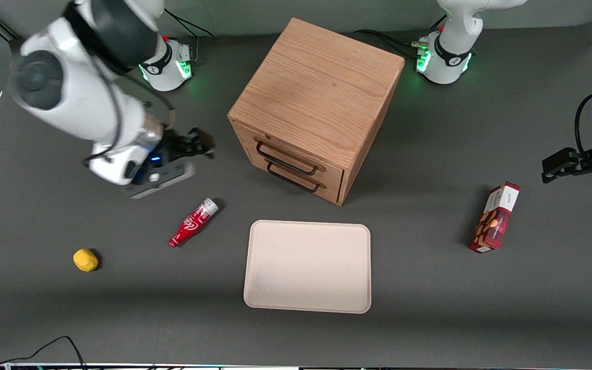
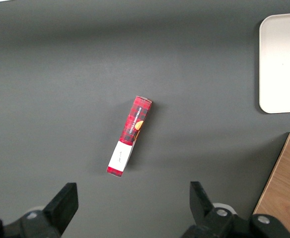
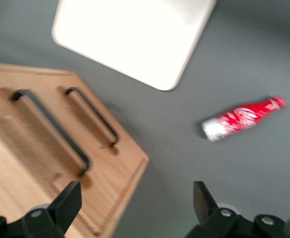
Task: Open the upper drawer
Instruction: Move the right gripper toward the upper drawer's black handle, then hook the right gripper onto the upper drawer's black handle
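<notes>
Fingers [image 3: 203, 197] spread, seemingly apart from the shut upper drawer [image 1: 288, 154].

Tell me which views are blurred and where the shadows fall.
Front view: the working arm and its gripper are smeared by motion, the cabinet is sharp, and the snack box casts a soft shadow. Right wrist view: blurred throughout, the red bottle streaked. Left wrist view: sharp.

The gripper [image 1: 193, 149] is hanging with jaws spread, beside the cabinet [image 1: 316, 97]. Bare table [image 1: 224, 169] is lying between the jaws and the upper drawer [image 1: 296, 154]. Below the jaws, nearer the camera, a red bottle [image 1: 193, 223] is lying, and the tray [image 1: 308, 266] is lying in front of the drawers.
</notes>
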